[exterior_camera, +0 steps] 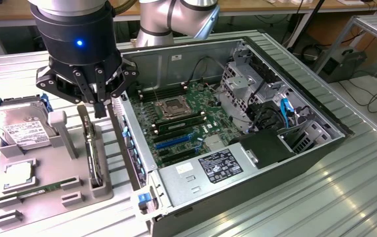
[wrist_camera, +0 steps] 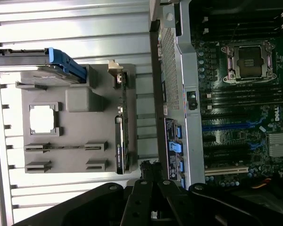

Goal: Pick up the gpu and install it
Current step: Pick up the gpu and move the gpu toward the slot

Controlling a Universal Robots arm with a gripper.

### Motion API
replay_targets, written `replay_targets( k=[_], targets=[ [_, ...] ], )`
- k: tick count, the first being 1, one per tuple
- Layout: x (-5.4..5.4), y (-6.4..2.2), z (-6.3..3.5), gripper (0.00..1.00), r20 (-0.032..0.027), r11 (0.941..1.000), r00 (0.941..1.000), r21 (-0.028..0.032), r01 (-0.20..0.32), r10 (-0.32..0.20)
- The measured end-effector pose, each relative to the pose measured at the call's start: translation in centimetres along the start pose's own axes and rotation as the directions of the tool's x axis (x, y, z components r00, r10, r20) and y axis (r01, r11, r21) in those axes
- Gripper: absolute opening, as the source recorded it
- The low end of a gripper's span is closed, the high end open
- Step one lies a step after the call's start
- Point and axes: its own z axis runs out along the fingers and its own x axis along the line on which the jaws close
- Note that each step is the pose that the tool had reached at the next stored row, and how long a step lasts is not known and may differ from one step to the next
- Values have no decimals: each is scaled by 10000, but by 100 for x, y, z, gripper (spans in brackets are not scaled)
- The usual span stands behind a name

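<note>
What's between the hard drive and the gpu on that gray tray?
A raised gray block of the tray stands between the hard drive and the gpu; the exterior view shows it.

Exterior view high, angled down, wrist view straight down, sharing tray [wrist_camera: 85, 134], case [exterior_camera: 254, 197]

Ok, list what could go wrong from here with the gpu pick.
1. The gripper hangs shut just above the gpu. If it descends like that, it could strike the card's top edge instead of straddling it.
2. The gpu stands on edge in the tray, close beside the case wall. The gripper's wide linkage might clip that wall on the way down.
</note>
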Motion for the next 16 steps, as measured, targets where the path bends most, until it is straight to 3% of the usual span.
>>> replay_targets(
  k=[5,7,9,10,16],
  targets=[
    [0,0,0,11,0,10000,10000,0,0,0],
    [0,0,0,24,0,10000,10000,1,0,0],
    [0,0,0,29,0,10000,10000,0,0,0],
    [0,0,0,42,0,10000,10000,0,0,0],
    [0,0,0,42,0,10000,10000,0,0,0]
  ],
)
